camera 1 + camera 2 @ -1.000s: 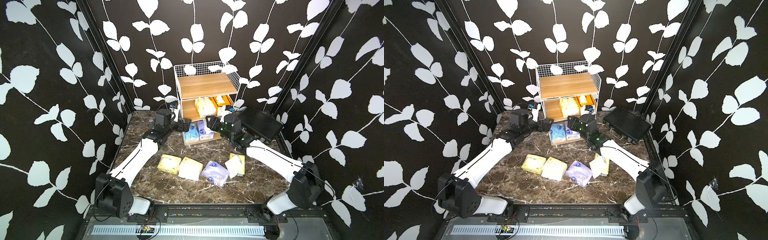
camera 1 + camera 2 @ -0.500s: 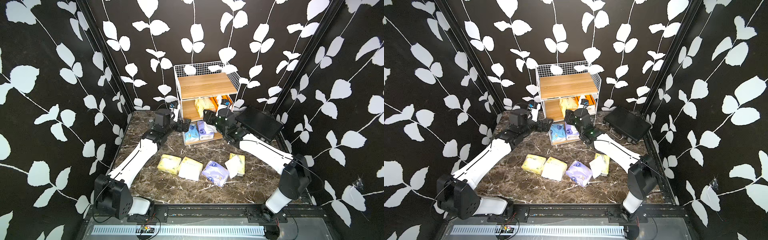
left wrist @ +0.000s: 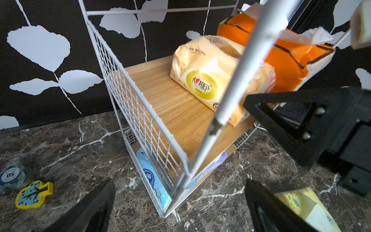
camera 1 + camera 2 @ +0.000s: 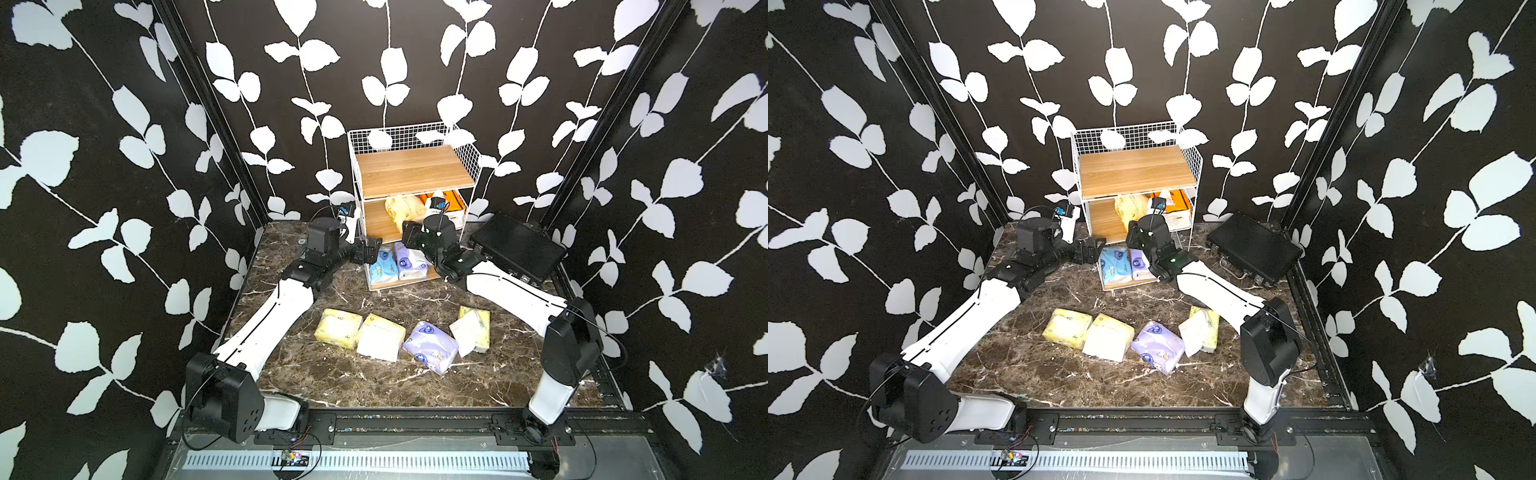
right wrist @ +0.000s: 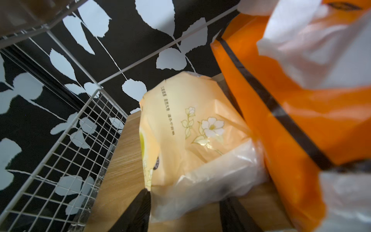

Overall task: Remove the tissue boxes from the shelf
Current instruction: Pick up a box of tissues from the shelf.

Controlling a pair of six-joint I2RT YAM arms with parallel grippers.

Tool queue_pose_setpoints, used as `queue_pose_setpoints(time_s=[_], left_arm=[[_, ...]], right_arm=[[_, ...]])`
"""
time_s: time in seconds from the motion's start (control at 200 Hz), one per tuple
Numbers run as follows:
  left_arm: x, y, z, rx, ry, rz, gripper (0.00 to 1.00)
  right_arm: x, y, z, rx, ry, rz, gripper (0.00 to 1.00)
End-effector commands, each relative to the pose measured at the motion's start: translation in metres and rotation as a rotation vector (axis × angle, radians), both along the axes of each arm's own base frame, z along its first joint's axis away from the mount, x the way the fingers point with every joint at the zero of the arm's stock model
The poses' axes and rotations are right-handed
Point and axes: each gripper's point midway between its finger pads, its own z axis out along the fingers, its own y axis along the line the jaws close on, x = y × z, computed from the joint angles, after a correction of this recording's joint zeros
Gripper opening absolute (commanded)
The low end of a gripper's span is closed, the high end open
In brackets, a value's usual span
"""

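The soft pale-yellow wrapped tissue pack (image 5: 190,140) lies on the middle board of the white wire-grid shelf (image 5: 118,174), your right tool (image 5: 185,197) straddling its end, grip unclear, left tool (image 3: 178,192) wide open; pull early and slack film may slip or drag the adjoining orange-and-white box (image 5: 281,124).
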Motion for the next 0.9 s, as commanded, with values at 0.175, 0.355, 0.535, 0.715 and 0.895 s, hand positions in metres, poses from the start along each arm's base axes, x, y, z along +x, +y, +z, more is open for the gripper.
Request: queue_pose_setpoints(time_s=[0.175,0.355,0.535,0.715,0.895], left_arm=[[-0.007,0.007,0.007,0.012,-0.021,0.004,0.99],[-0.006,0.006,0.006,0.013,-0.016,0.001,0.99],[-0.006,0.007,0.007,0.017,-0.021,0.006,0.99],[-0.007,0.008,0.007,0.018,-0.023,0.006,0.99],[-0.007,0.007,0.007,0.016,-0.02,0.005,0.99]], right_arm=[[-0.001,0.0,0.025,-0.02,-0.057,0.004,0.14],[-0.01,-0.003,0.027,-0.023,-0.052,0.025,0.03],[-0.022,-0.007,0.022,-0.023,-0.029,0.052,0.01],[-0.036,-0.004,0.024,-0.007,-0.021,0.116,0.33],[-0.039,-0.011,0.028,0.011,-0.002,0.125,0.66]])
